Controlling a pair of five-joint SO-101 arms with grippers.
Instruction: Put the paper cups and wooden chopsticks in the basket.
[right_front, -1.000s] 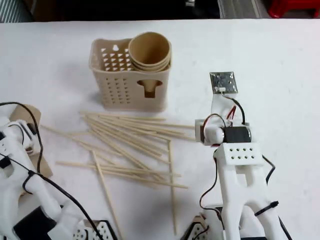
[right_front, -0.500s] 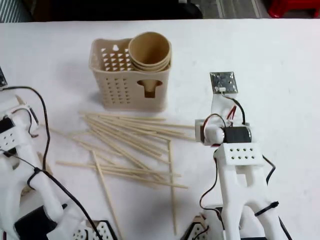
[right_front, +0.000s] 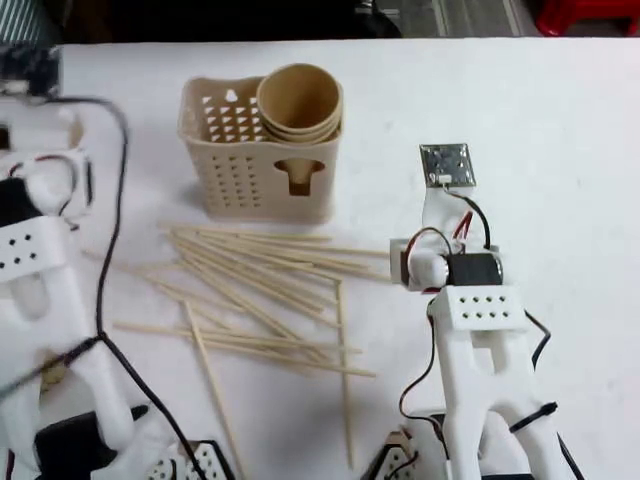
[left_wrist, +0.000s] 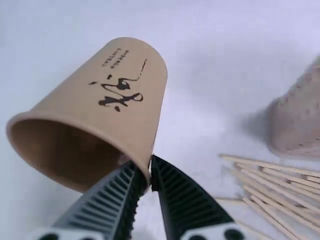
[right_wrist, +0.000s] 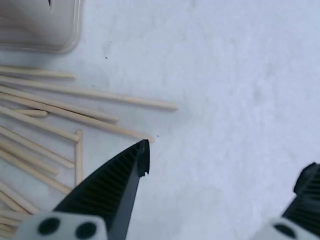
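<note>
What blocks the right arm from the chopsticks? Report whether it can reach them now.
Probably yes. The right gripper hangs open over the table, one fingertip beside the nearest ends of the chopsticks, and nothing lies between them. The pile lies loose and flat, in the open.

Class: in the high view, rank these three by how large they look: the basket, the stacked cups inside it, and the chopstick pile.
1. chopstick pile, which spreads widest across the table
2. basket
3. stacked cups
</note>
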